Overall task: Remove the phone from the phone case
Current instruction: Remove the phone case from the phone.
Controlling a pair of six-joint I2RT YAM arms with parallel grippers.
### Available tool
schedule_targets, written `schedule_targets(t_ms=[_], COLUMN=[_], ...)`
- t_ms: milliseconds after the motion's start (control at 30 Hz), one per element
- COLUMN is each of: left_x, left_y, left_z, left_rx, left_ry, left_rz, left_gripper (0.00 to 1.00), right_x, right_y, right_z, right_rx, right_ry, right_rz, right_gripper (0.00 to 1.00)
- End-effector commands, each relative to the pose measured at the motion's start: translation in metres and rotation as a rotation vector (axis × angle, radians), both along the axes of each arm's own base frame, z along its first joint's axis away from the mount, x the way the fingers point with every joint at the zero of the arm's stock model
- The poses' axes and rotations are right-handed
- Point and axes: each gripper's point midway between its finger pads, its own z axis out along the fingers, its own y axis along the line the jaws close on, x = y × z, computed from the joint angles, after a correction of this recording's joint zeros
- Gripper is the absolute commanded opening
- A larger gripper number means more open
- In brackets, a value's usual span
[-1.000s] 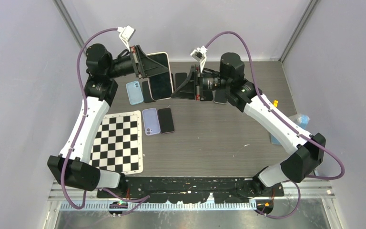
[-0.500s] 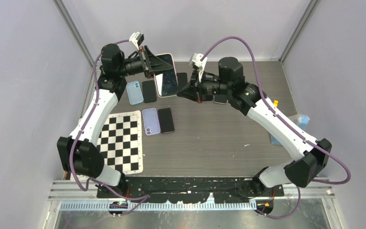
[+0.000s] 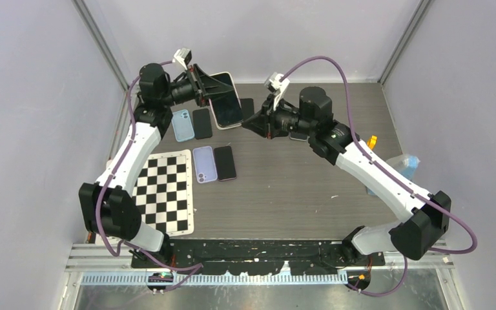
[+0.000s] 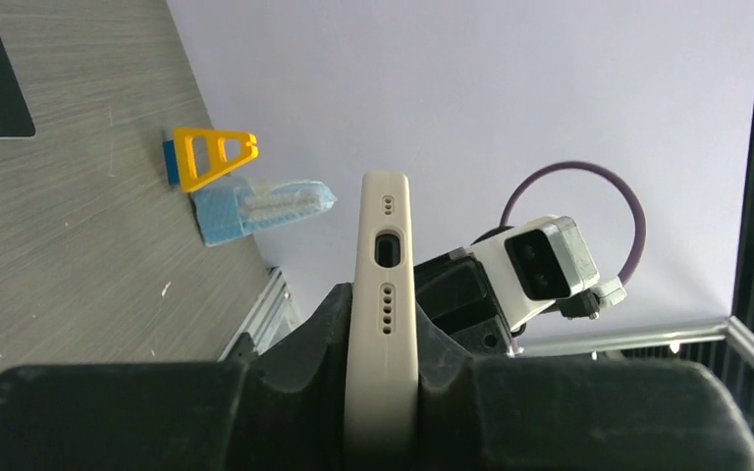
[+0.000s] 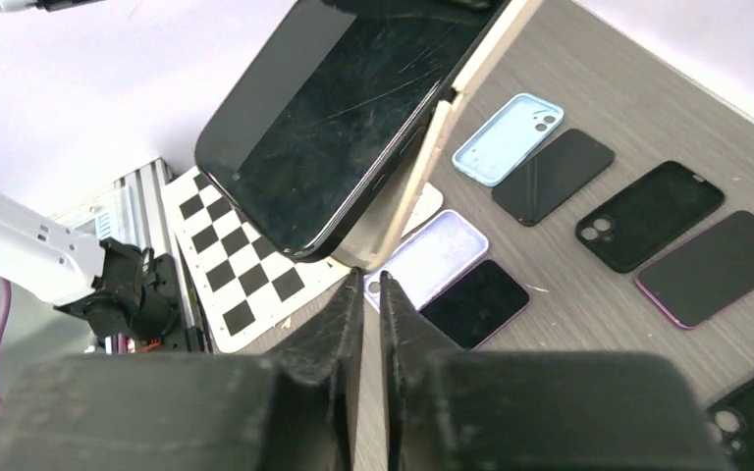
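Our left pincer (image 4: 383, 319) holds the cream phone case (image 4: 384, 226) up in the air, the phone (image 5: 339, 103) looks partly popped out, and our nearly closed, empty right pincer (image 5: 371, 281) has yet to pull it free.

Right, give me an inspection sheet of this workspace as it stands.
Surface: dark wood-grain table, checkerboard mat near left.
Job's things: phone in cream case, held in the air, one corner seemingly out.
Clutter: light blue case, lilac case, black phones lying flat; yellow object, blue packet at right edge.
Grippers: left gripper shut on cream case; right gripper shut, empty, by its corner.
Cables: purple cables arc above both arms.
Surroundings: pale walls, metal frame.
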Motion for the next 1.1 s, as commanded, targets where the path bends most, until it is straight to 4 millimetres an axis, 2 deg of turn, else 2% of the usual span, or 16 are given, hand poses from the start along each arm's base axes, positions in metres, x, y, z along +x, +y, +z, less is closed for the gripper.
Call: schedule_targets(t_ms=[0,33,67,100,167,300,333,400,467,500,533,567,633,767,933,1067], left_x=[-0.024,-0.018,-0.012,-0.006,0.006,0.026,0.030,0.038,0.044,0.045,0.047,0.048,0.050,0.050,0.050,0.049], left_y=[0.007,0.010,0.013,0.016,0.019,0.023,0.023,0.025,0.027,0.028,0.028,0.029,0.030,0.031,0.032,0.032], left_z=[0.043,0.040,0.037,0.034,0.027,0.016,0.012,0.005,0.001,0.000,-0.001,-0.002,-0.001,0.001,0.000,0.000], left_rx=[-0.110,-0.117,-0.130,-0.148,-0.194,-0.308,-0.332,-0.369,-0.386,-0.390,-0.391,-0.396,-0.404,-0.428,-0.451,-0.461], left_ry=[0.030,0.051,0.073,0.100,0.157,0.239,0.268,0.309,0.337,0.341,0.350,0.359,0.367,0.376,0.401,0.411], left_rz=[-0.035,-0.014,0.006,0.026,0.054,0.088,0.098,0.120,0.141,0.148,0.157,0.165,0.172,0.170,0.171,0.164], left_gripper=[0.00,0.00,0.00,0.00,0.00,0.00,0.00,0.00,0.00,0.00,0.00,0.00,0.00,0.00,0.00,0.00], right_x=[0.025,0.019,0.010,0.005,-0.009,-0.024,-0.029,-0.031,-0.033,-0.037,-0.036,-0.037,-0.035,-0.025,-0.010,0.006], right_y=[-0.021,-0.025,-0.024,-0.027,-0.026,-0.018,-0.014,-0.008,-0.003,0.000,0.002,0.005,0.011,0.017,0.021,0.021], right_z=[0.018,0.027,0.036,0.045,0.059,0.089,0.102,0.114,0.122,0.125,0.128,0.128,0.127,0.122,0.111,0.100], right_rx=[0.135,0.159,0.191,0.220,0.260,0.394,0.429,0.489,0.537,0.552,0.563,0.567,0.568,0.579,0.589,0.592], right_ry=[0.122,0.136,0.164,0.179,0.195,0.260,0.250,0.292,0.308,0.324,0.318,0.329,0.349,0.373,0.415,0.443], right_rz=[-0.184,-0.147,-0.102,-0.090,-0.037,0.052,0.101,0.148,0.182,0.198,0.205,0.210,0.209,0.179,0.119,0.043], right_gripper=[0.31,0.42,0.47,0.59,0.67,0.70,0.70,0.67,0.56,0.45,0.39,0.22,0.06,0.03,0.13,0.15])
